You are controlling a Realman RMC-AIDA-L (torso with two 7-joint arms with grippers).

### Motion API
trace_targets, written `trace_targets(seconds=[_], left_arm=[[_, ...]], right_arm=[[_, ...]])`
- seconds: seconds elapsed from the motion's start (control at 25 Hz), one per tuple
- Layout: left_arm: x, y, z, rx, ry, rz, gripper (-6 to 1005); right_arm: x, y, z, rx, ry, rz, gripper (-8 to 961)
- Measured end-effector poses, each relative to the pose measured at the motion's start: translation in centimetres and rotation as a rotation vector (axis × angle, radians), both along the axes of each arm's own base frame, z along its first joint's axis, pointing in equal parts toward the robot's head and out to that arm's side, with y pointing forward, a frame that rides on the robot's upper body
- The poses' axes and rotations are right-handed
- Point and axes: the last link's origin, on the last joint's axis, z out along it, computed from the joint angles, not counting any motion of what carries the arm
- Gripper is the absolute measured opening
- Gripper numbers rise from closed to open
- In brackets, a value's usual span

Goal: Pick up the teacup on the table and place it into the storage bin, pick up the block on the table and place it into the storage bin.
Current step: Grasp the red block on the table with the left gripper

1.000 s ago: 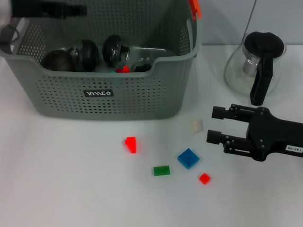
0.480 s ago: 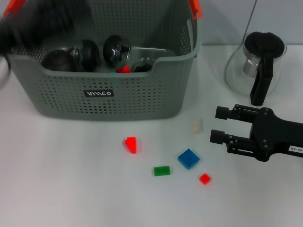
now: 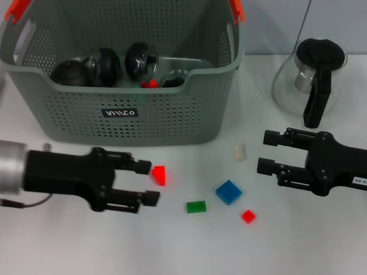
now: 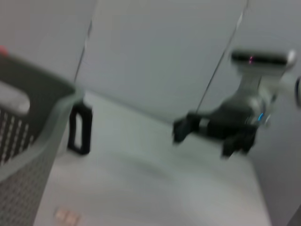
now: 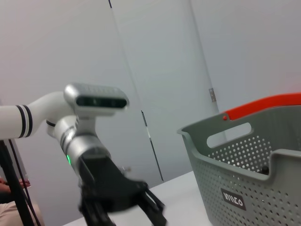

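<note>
The left gripper (image 3: 146, 182), jaws spread and empty, moves well above the table and the red block (image 3: 159, 175), nearer than the open, empty right gripper (image 3: 262, 152), with the storage bin (image 3: 132, 117) just behind

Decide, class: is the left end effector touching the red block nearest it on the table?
No. In the head view the open left end effector has its upper fingertip right at the edge of the red block, but it is well above the block.
</note>
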Motion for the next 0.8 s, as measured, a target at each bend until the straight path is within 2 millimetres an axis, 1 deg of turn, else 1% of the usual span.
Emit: trace_targets(seconds=[0.12, 0.2, 0.32, 0.44, 0.8], left_arm=[[-0.2, 0.6, -2.5, 0.078, 0.059, -0.078, 717], [-0.5, 1.0, -3.5, 0.135, 0.087, -0.102, 716], [-1.3, 1.7, -4.9, 0.171, 0.126, -0.079, 715], [-2.1, 2.1, -5.8, 0.191, 0.157, -0.056, 714], [-3.6, 2.9, -7.7, 0.292, 0.230, -0.056, 710]], right_arm=[[0.1, 0.0, 0.1, -0.001, -0.001, -0.006, 716], [0.1, 0.0, 0.1, -0.003, 0.000, -0.008, 716], [0.1, 0.0, 0.1, -0.004, 0.001, -0.009, 716], [0.1, 0.0, 0.0, -0.003, 0.000, -0.011, 715], [-0.2, 0.3, -0.1, -0.004, 0.000, -0.005, 715]])
